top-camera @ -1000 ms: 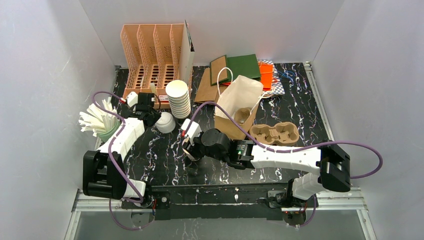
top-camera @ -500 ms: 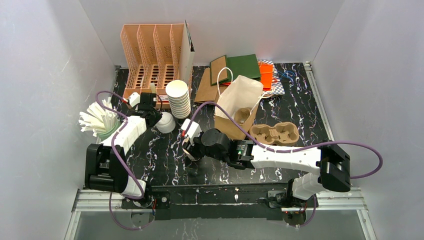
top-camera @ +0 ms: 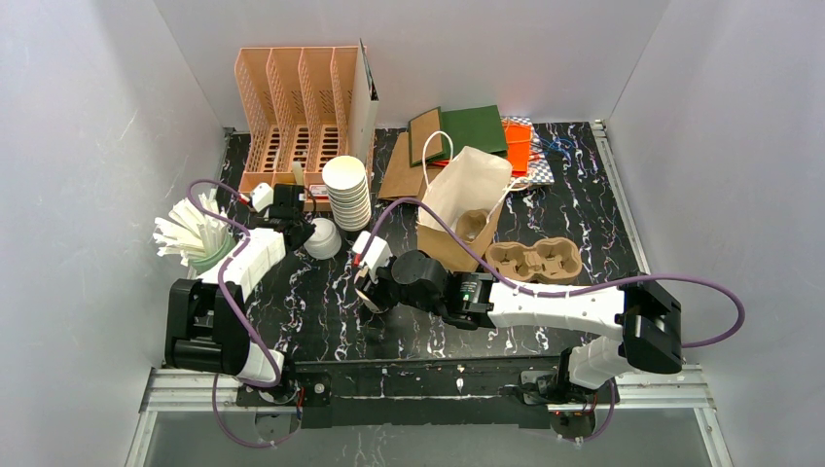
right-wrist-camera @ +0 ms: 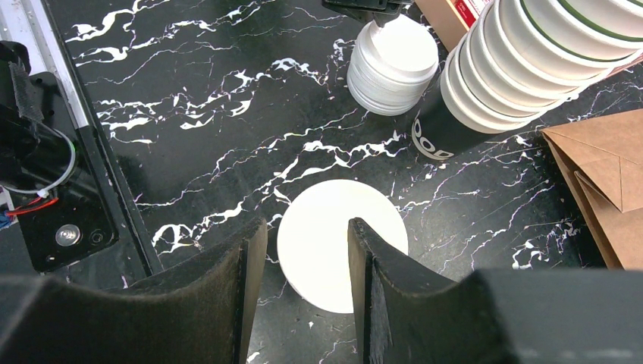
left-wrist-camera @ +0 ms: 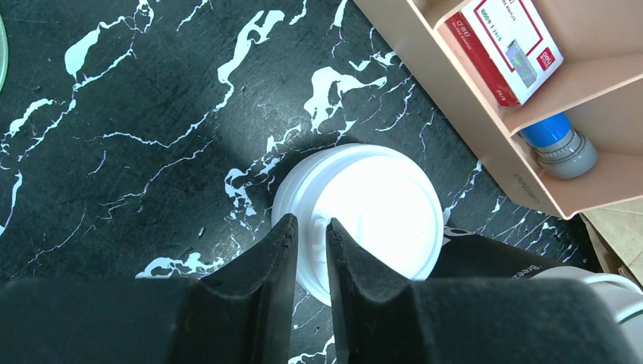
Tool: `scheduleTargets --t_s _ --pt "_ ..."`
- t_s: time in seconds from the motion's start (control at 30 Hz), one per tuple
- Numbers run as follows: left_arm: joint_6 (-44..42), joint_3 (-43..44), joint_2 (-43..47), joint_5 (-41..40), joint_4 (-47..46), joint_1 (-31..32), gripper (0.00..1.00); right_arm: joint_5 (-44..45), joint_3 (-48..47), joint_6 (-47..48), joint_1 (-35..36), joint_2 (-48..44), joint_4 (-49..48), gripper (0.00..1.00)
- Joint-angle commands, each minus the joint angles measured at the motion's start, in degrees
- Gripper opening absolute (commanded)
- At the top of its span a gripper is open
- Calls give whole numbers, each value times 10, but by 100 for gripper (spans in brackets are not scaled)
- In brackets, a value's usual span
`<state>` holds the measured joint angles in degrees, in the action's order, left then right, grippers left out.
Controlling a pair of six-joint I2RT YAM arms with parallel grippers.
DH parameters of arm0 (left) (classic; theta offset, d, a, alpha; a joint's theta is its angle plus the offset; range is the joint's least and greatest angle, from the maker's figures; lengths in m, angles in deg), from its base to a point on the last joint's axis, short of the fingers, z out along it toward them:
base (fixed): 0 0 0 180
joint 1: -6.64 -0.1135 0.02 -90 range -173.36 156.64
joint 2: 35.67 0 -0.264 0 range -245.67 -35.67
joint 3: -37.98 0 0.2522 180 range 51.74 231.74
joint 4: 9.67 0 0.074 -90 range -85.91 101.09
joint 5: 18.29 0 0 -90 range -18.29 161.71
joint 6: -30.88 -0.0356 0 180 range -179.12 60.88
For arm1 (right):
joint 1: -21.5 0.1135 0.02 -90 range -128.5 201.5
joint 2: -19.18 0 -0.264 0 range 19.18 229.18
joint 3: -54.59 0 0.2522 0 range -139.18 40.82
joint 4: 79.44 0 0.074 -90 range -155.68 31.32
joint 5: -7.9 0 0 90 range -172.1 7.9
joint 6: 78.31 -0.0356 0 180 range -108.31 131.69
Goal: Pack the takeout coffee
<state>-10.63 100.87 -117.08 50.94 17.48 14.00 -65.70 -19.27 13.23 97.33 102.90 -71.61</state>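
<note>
- Black marbled desk (top-camera: pixel 593 214) carries a peach rack (top-camera: pixel 292 97) and a brown paper bag (top-camera: pixel 467 209).
- Tall cup stack (top-camera: pixel 347 190) stands just beside a white lid stack (right-wrist-camera: pixel 390 64).
- Left tool (left-wrist-camera: pixel 311 224), jaws narrow, is at the rim of the top lid (left-wrist-camera: pixel 379 197).
- Right tool (right-wrist-camera: pixel 307 227), fingers half spread and gripping nothing, hovers over a cream round top (right-wrist-camera: pixel 326 250) near the desk's front; cup or lid, unclear.

My left arm (top-camera: pixel 248 261) and right arm (top-camera: pixel 555 306) show white shells over black joints, purple cables (top-camera: pixel 584 285) looping from the bases at the table's (top-camera: pixel 321 316) near edge, and black wedge-shaped fingers (right-wrist-camera: pixel 220 303).
</note>
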Motion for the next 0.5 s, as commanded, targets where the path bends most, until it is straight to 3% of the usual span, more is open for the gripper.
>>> scheduleTargets --t_s 0.0,0.2,0.47 --pt "-6 -8 -6 -20 -12 2 18 6 -11 2 3 -15 -2 52" --pt "-8 -9 -16 -15 -24 2 15 6 -12 3 3 -14 -1 52" --pt "-14 -10 -18 -19 -28 2 18 8 -12 3 3 -16 0 52"
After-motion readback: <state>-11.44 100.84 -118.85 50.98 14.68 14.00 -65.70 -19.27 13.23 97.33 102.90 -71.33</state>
